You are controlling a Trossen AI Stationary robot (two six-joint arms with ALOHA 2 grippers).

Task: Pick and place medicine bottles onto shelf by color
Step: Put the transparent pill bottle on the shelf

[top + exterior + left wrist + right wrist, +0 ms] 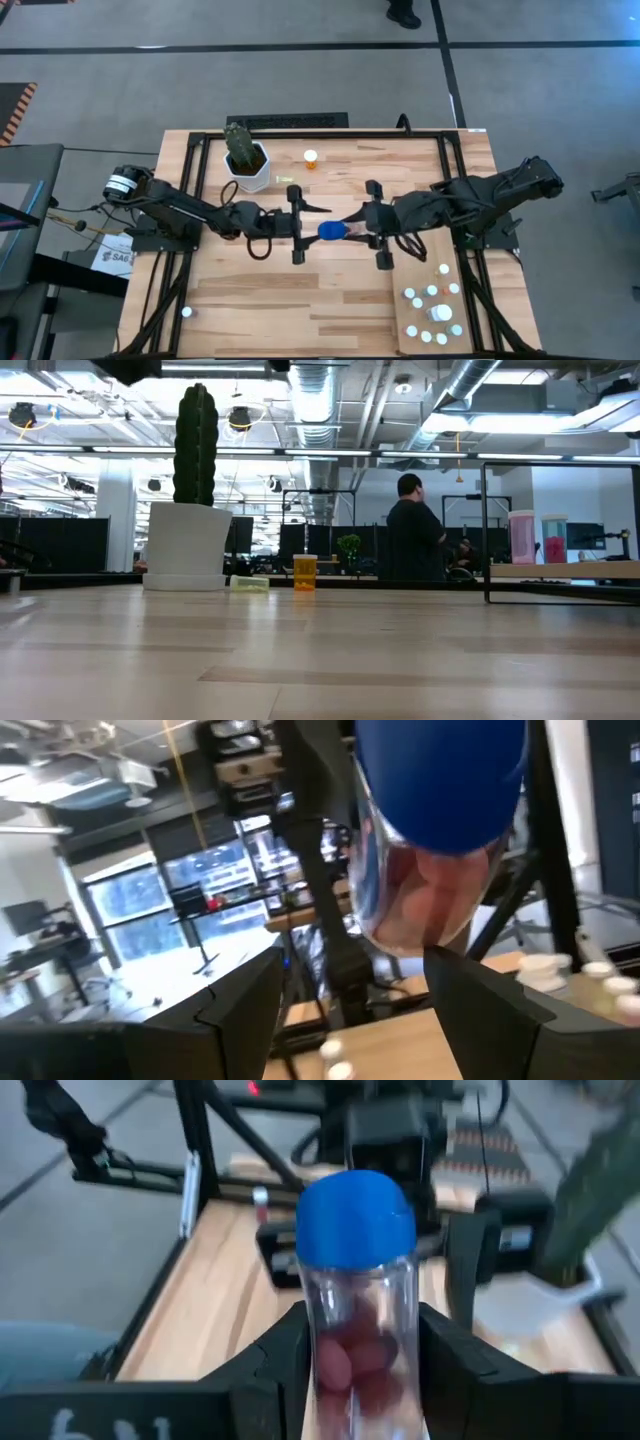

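Observation:
A clear medicine bottle with a blue cap (331, 231) and pink pills inside hangs above the middle of the table, with my right gripper (362, 1350) shut on it. Its cap (355, 1218) points toward the table's left. My left gripper (350, 1010) is open and faces the bottle (440, 840) from the left, close to its cap end; its fingers are clear of the bottle. The shelf (400, 325) lies at the near right with several white-capped bottles on it. An orange bottle (310, 158) stands at the far middle, with a yellow-green vial (284, 179) lying near it. My right gripper pinches the bottle's clear body (360, 1330) between its two fingers, below the blue cap. The fingers come from the table's right, roughly level, and lie along the bottle. The cap end sticks out past the fingertips. The bottle is lifted clear of the table.
A white pot with a cactus (247, 160) stands at the far left, also in the low view (190, 510). A single white-capped bottle (186, 312) sits near the table's near left corner. A black frame (445, 140) edges the table. A person (412, 530) stands in the room beyond.

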